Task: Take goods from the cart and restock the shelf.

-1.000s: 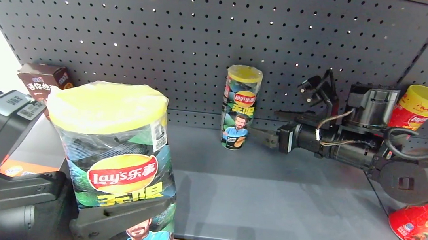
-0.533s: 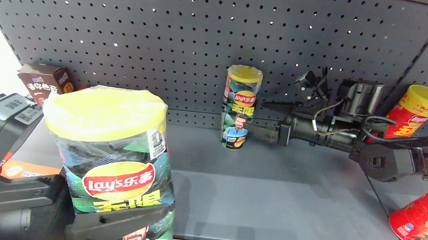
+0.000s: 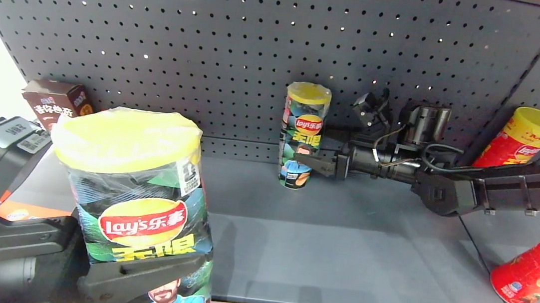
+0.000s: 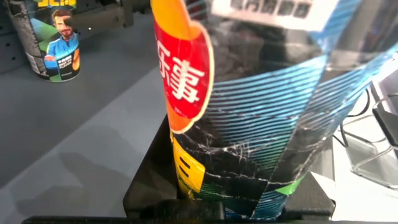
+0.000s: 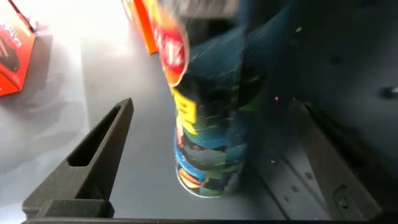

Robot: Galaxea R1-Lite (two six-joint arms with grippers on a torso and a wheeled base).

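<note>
A black-and-green chips can with a yellow lid (image 3: pixel 136 182) is held upright near the shelf's front left, my left gripper (image 3: pixel 147 271) shut on its lower body. The same can looms close in the left wrist view (image 4: pixel 249 93). A second matching can (image 3: pixel 303 135) stands upright at the back middle of the shelf, against the pegboard. My right gripper (image 3: pixel 312 151) comes in from the right and is open, with this can (image 5: pixel 208 124) between its two fingers (image 5: pixel 93 155). Whether the fingers touch the can I cannot tell.
The grey shelf (image 3: pixel 340 249) has free room in its middle and front. A brown box (image 3: pixel 57 99) and an orange box (image 3: pixel 27 214) sit at the left. At the right two red cans stand upright.
My right arm has moved left along the back of the shelf until its open fingers straddle the standing can. The left gripper with its can shifted slightly left and down.
</note>
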